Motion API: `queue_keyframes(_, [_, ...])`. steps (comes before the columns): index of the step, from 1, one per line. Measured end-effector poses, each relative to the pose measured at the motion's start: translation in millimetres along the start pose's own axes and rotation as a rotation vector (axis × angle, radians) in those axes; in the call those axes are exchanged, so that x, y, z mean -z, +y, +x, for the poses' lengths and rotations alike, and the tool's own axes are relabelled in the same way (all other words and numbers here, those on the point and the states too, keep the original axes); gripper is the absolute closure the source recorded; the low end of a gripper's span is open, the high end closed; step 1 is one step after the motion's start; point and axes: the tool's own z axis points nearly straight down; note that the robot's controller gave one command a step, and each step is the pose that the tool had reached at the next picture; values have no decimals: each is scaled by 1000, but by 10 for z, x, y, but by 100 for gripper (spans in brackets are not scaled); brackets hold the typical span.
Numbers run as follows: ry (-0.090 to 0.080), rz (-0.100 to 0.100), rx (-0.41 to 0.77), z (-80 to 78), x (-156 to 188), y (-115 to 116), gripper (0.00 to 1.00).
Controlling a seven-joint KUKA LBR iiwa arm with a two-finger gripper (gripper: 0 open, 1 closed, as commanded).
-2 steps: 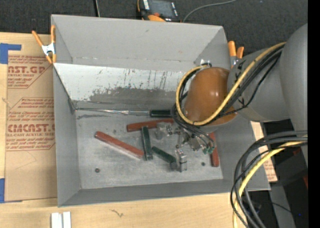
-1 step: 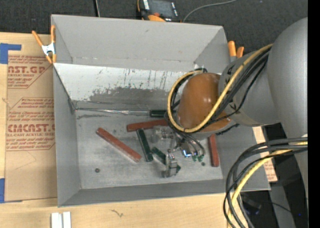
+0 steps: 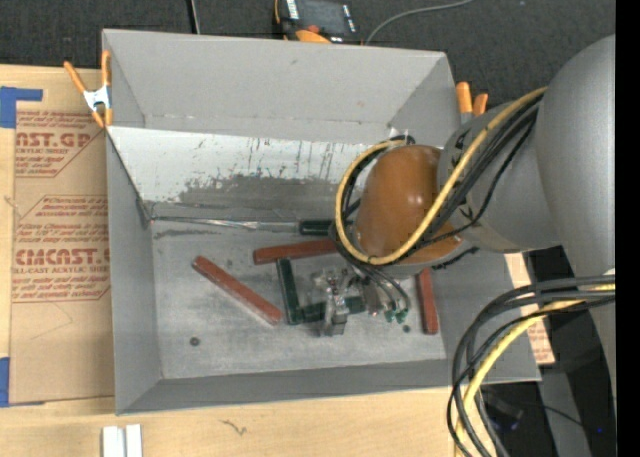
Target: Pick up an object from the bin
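Grey metal bin (image 3: 230, 355): the near floor carries one small dark speck (image 3: 195, 342) at the left.

Past it, in the middle of the floor, the claw (image 3: 338, 307) is low, right of centre, among small green and metal pieces. Whether it is wide, narrow or holding anything cannot be told.

A dark green bar (image 3: 286, 287) lies just beside the claw on its left, running near to far, its near end close against the claw. Contact cannot be confirmed.

A reddish-brown flat stick (image 3: 236, 291) lies left of the bar, slanted. A red stick (image 3: 428, 303) lies right of the claw, near the right wall.

Farther back, a second reddish-brown stick (image 3: 292, 253) lies crosswise at the green bar's far end.

Behind that, the bin's shiny seam runs along the foot of the far wall, with another dark green bar at its right.

The arm's orange cover (image 3: 398, 203), ringed by yellow-and-black cables (image 3: 345, 207), hangs above the claw.
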Motion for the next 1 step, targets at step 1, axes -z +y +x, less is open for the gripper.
queue_keyframes(1, [-9, 0, 224, -164, 1502, 855, 100])
